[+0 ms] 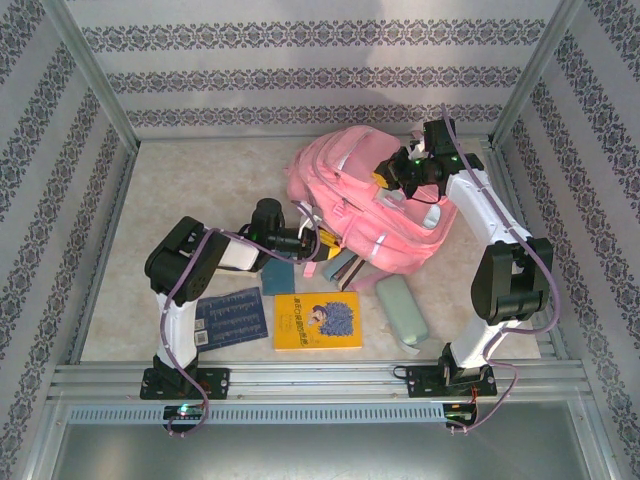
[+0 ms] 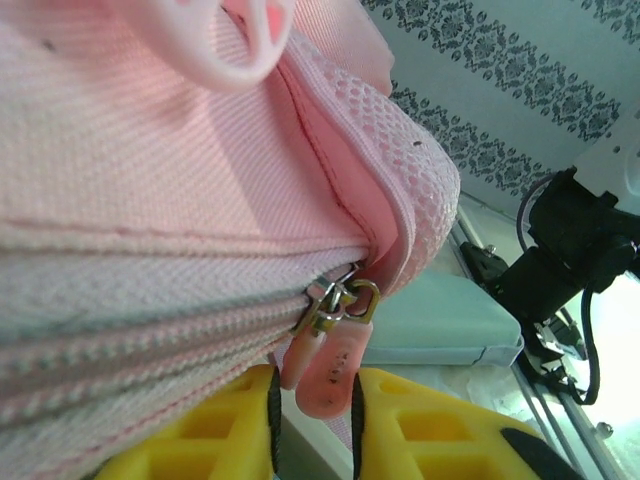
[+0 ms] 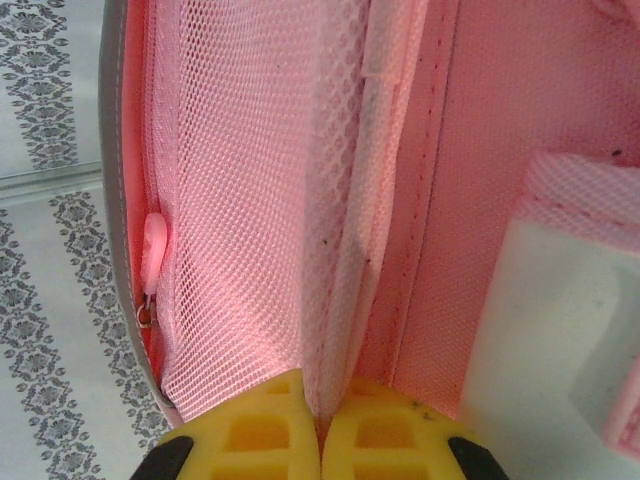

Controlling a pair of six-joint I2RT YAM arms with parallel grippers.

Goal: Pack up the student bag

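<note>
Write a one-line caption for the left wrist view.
Pink zipper pull of the backpack hangs between the yellow fingers of the left gripper, a green case behind.

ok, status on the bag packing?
Left gripper: jaws around zipper pull, grip unclear. Right gripper: jaws shut on student bag fabric. Yellow book, pencil case lie outside, not blocking.
</note>
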